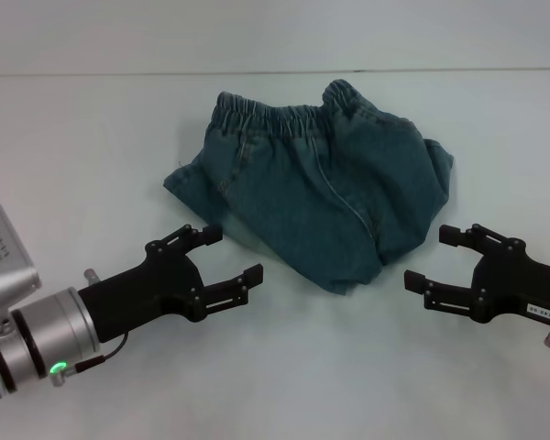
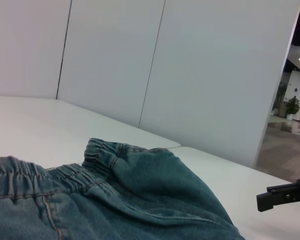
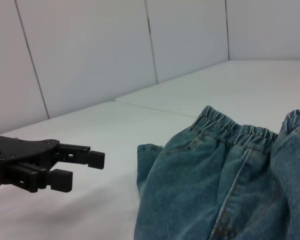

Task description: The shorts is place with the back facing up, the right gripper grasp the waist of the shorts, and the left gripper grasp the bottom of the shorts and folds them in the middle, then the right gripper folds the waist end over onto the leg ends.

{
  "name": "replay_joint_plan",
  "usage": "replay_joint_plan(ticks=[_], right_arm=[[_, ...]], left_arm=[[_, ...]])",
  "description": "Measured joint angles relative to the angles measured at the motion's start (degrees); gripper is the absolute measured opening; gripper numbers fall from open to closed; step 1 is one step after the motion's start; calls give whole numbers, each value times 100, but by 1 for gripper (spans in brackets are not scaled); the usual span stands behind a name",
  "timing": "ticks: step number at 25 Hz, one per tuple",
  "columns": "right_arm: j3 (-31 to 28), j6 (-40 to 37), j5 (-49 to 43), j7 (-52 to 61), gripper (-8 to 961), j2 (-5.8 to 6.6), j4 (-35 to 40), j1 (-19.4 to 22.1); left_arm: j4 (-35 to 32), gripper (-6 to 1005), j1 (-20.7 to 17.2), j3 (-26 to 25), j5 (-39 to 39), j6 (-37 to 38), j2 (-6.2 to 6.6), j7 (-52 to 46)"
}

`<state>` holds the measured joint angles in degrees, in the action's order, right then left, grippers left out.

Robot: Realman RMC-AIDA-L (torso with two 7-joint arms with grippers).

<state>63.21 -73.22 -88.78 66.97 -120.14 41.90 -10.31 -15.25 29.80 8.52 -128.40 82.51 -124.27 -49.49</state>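
The blue-green denim shorts (image 1: 321, 192) lie rumpled on the white table, partly folded over themselves. Their gathered elastic waist (image 1: 280, 117) is at the far side. The near end comes to a corner (image 1: 344, 280) between the two arms; I cannot make out the bottom hem or leg ends. My left gripper (image 1: 236, 254) hovers open just left of that near corner, apart from the cloth. My right gripper (image 1: 430, 258) is open just right of it, also holding nothing. The left wrist view shows the shorts (image 2: 120, 200), waist (image 2: 50, 172) and the right gripper (image 2: 286, 210). The right wrist view shows the shorts (image 3: 225, 190) and the left gripper (image 3: 81, 170).
The white table (image 1: 92, 137) stretches all around the shorts, and its far edge meets a pale panelled wall (image 2: 190, 65). An open hallway with plants (image 2: 292, 107) shows past the wall in the left wrist view.
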Motion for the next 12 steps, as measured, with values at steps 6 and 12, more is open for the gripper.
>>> replay_joint_plan(ticks=[6,12], right_arm=[[-11,-11,259,-291,956,-8,-171,-9],[-84,-41,1072,-1053,956,-6,-711,25]], left_arm=[[82,900,-141,-44,442,20,-23,329],[447,900,-358,-321,1242,28,-27,1079]])
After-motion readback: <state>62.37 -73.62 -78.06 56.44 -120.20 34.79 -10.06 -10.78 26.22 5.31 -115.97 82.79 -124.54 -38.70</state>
